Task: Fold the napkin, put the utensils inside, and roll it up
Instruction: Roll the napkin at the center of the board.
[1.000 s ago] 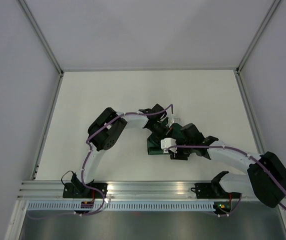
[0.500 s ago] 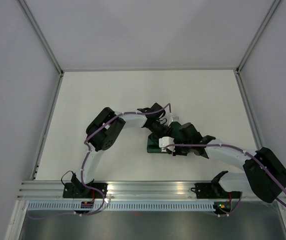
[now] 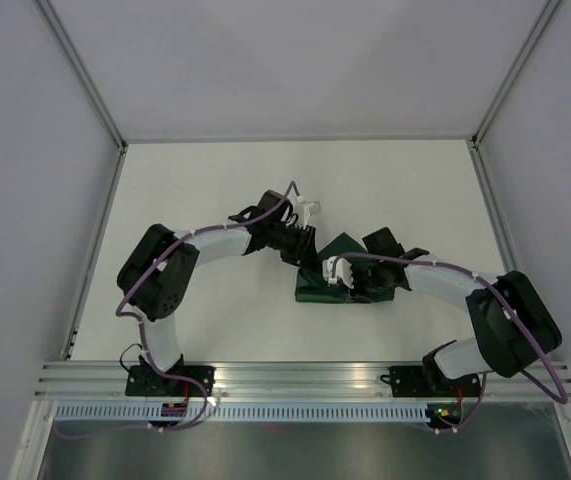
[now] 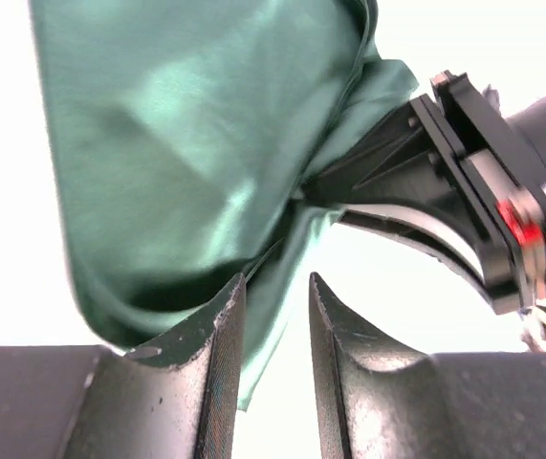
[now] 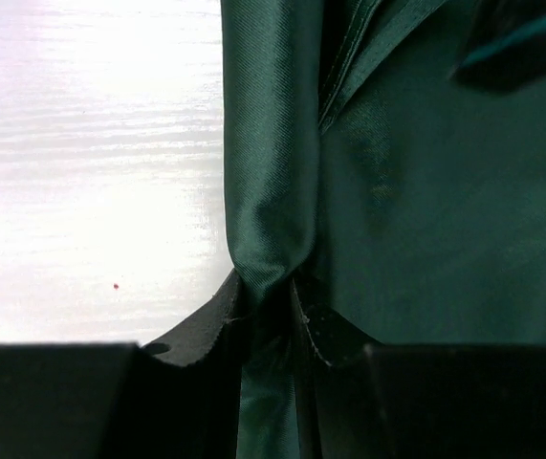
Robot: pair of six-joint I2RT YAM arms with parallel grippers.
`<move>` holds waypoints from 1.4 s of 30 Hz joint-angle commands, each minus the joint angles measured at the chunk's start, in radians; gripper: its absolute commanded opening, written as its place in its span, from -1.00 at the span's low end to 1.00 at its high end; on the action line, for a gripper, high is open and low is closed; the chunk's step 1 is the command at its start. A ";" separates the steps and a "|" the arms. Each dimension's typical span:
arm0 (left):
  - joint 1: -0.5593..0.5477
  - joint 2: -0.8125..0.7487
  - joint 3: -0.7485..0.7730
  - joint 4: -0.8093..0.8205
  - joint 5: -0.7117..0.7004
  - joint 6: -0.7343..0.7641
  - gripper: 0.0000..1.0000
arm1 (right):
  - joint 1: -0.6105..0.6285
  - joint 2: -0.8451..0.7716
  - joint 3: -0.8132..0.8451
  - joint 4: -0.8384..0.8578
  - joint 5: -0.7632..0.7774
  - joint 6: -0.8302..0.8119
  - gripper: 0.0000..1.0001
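The dark green napkin (image 3: 317,292) lies bunched and folded on the white table between my two grippers. My right gripper (image 3: 355,285) is shut on a folded edge of it, and in the right wrist view the cloth (image 5: 425,191) is pinched between the jaws of that gripper (image 5: 271,296). My left gripper (image 3: 300,243) is just left of the napkin, jaws a little apart. In the left wrist view a loose napkin (image 4: 186,143) edge hangs at the mouth of this gripper (image 4: 274,296), ungripped, with the right gripper (image 4: 445,191) beyond it. No utensils show.
The white table (image 3: 195,190) is bounded by grey walls with metal corner posts at left (image 3: 95,240) and right (image 3: 495,230). An aluminium rail (image 3: 295,375) with both arm bases runs along the near edge.
My left arm has swung left and back off the napkin with its jaws now apart. My right gripper has closed on the cloth, and more green shows.
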 commanded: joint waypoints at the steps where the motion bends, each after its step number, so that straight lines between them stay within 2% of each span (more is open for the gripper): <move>1: -0.004 -0.132 -0.141 0.215 -0.145 -0.085 -0.27 | -0.076 0.090 0.041 -0.231 -0.099 -0.106 -0.72; 5: -0.013 -0.295 -0.354 0.565 -0.283 -0.133 -0.14 | -0.129 0.197 0.131 -0.348 -0.157 -0.181 -0.72; 8: -0.042 -0.355 -0.464 0.678 -0.392 -0.089 -0.13 | -0.159 0.264 0.185 -0.429 -0.193 -0.235 -0.72; 13: -0.240 -0.412 -0.502 0.679 -0.646 0.213 -0.11 | -0.193 0.360 0.271 -0.540 -0.228 -0.290 -0.72; 15: -0.323 -0.403 -0.499 0.682 -0.709 0.350 -0.07 | -0.204 0.399 0.291 -0.577 -0.234 -0.312 -0.72; 16: -0.344 -0.384 -0.494 0.683 -0.750 0.381 0.02 | -0.207 0.410 0.308 -0.586 -0.237 -0.316 -0.72; 19: -0.412 -0.337 -0.473 0.671 -0.790 0.488 0.23 | -0.219 0.443 0.329 -0.611 -0.245 -0.329 -0.72; 24: -0.530 -0.237 -0.413 0.657 -0.887 0.713 0.29 | -0.228 0.478 0.351 -0.626 -0.251 -0.330 -0.73; 26: -0.556 -0.187 -0.407 0.678 -0.909 0.799 0.29 | -0.230 0.495 0.363 -0.635 -0.252 -0.330 -0.73; 29: -0.567 -0.150 -0.396 0.686 -0.878 0.849 0.31 | -0.235 0.505 0.368 -0.632 -0.251 -0.330 -0.73; 38: -0.579 -0.084 -0.361 0.659 -0.802 0.879 0.32 | -0.239 0.530 0.383 -0.631 -0.245 -0.315 -0.74; 42: -0.578 -0.041 -0.327 0.588 -0.725 0.869 0.16 | -0.239 0.533 0.386 -0.629 -0.243 -0.310 -0.74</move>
